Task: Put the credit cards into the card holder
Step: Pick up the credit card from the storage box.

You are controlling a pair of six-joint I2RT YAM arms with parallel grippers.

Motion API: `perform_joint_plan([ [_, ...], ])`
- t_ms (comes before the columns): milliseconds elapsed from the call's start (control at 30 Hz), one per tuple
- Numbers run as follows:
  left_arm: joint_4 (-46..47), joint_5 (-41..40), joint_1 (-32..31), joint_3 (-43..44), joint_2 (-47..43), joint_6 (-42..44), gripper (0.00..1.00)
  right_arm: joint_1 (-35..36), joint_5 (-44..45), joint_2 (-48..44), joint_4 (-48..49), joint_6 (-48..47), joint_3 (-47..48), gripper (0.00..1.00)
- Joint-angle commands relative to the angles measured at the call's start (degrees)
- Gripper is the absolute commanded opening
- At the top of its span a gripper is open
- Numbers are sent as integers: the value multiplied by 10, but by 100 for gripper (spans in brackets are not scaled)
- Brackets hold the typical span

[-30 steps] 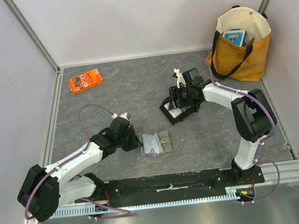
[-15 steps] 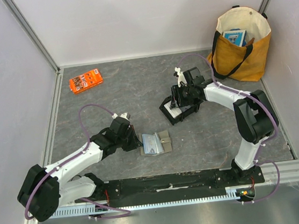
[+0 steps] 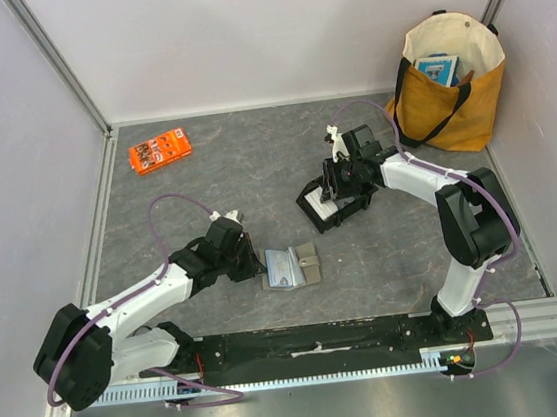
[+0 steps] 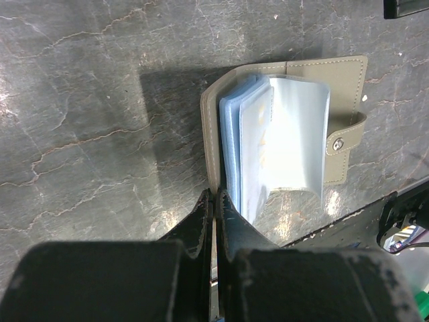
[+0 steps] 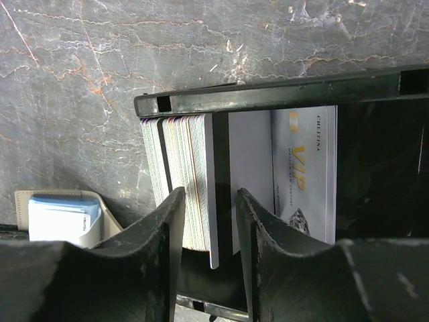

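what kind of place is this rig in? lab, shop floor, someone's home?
Most likely a lab robot cell, not a home: plain pale wall panels in aluminium framing box in a grey stone-patterned tabletop, and staged props sit around, like the mustard-and-cream tote bag and the orange packet.

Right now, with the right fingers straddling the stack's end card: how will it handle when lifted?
Likely stiff and light: the card is thin, flat, standing on edge. Probably slick: smooth face. Neighbours in the stack may drag along, packed tight.
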Motion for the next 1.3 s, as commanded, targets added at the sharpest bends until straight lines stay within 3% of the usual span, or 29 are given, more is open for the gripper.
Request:
perform_joint_plan([
  [0, 17, 10, -2, 14, -1, 23, 2, 1, 0, -25, -3, 4, 16, 42],
  [100, 17, 10, -2, 14, -3, 23, 2, 1, 6, -29, -3, 6, 17, 31],
  [267, 17, 10, -2, 16, -1, 24, 2, -6, 18, -40, -1, 6, 16, 24],
  [833, 19, 9, -3, 13, -2, 25, 2, -24, 60, -15, -5, 8, 14, 11],
  [867, 18, 9, -2, 12, -2, 24, 2, -25, 56, -13, -4, 8, 11, 15],
  [933, 19, 9, -2, 14, 1, 25, 2, -24, 39, -12, 6, 14, 4, 35],
  [1033, 19, 10, -3, 14, 2, 25, 2, -24, 2, -19, 36, 30, -9, 55],
  [1267, 19, 9, -2, 13, 3, 25, 2, -24, -37, -7, 61, 49, -18, 65],
])
